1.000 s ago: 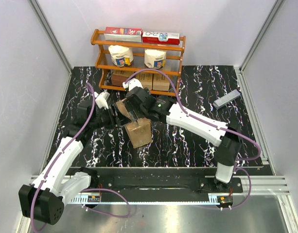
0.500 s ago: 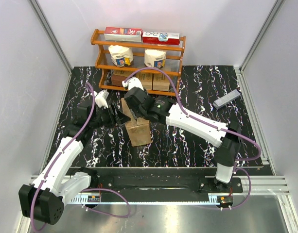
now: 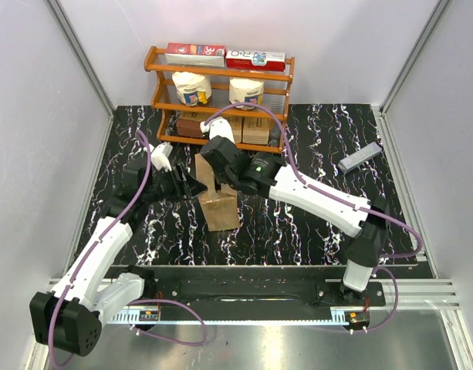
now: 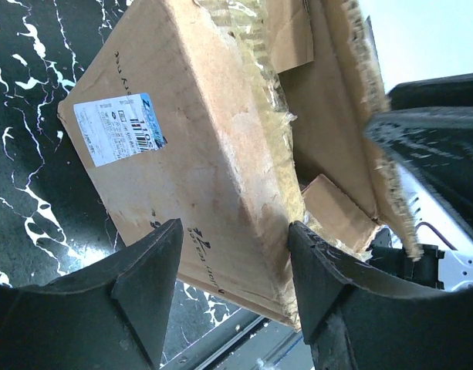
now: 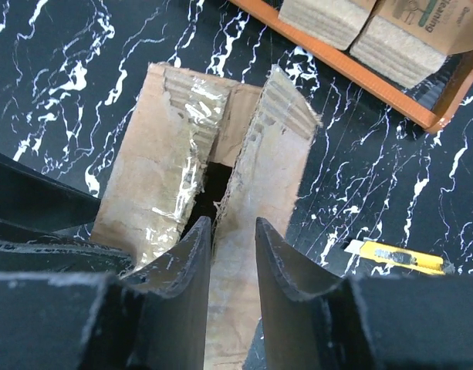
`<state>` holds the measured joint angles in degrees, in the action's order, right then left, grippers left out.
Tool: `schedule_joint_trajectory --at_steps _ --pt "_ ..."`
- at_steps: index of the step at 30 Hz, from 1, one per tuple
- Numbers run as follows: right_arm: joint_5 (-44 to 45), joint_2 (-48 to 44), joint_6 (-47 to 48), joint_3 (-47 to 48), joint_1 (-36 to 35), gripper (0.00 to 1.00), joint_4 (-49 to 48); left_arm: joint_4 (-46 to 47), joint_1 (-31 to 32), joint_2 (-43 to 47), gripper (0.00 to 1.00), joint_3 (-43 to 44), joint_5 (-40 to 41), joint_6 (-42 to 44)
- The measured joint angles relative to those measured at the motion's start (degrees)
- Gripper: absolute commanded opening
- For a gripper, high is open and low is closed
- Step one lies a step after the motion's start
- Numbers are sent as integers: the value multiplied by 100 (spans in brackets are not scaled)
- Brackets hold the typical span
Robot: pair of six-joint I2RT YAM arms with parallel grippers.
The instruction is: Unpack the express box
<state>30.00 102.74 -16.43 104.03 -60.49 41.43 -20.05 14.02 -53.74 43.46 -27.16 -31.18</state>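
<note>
site: we note a black, white-veined desk point(image 3: 313, 139) with pale walls around it; both arms reach in to its middle.
express box point(image 3: 221, 206): brown carton on the desk at mid-field, between the two claws, near the front of a wooden rack point(image 3: 221, 73) but not touching it.
box markings: white label point(image 4: 120, 129) on one broad face, black lettering low on that same face, wrinkled clear tape point(image 5: 191, 146) on one flap.
box opening: flaps at the rack end stand parted with a dark gap between them; from the left wrist we see more brown cardboard inside and cannot tell what it is.
left claw point(image 4: 234, 225): at the box's left side, fingers well parted, the box's long edge showing in the gap; we cannot tell whether either pad touches the carton.
right claw point(image 5: 232, 222): over the opened end, fingers drawn narrow, one on each side of a raised flap's edge; we cannot tell whether they pinch it.
yellow cutter point(image 5: 394, 258): flat on the desk near the box, seen only from the right wrist.
rack load: flat red packets point(image 3: 196, 51) on top, white paper rolls point(image 3: 192, 87) on the middle tier, small brown cartons point(image 3: 255, 131) in a row below.
grey bar point(image 3: 359, 156): far right of the desk, well apart from the box.
</note>
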Motion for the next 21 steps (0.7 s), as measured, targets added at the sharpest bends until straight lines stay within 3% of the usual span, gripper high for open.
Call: schedule_joint_trajectory --at_steps 9,21 --pt "525 -313 -55 -13 144 34 190 -13 -11 7 64 2 20 55" --pt "861 -575 -348 -501 319 42 323 -160 -15 9 69 127 20 186"
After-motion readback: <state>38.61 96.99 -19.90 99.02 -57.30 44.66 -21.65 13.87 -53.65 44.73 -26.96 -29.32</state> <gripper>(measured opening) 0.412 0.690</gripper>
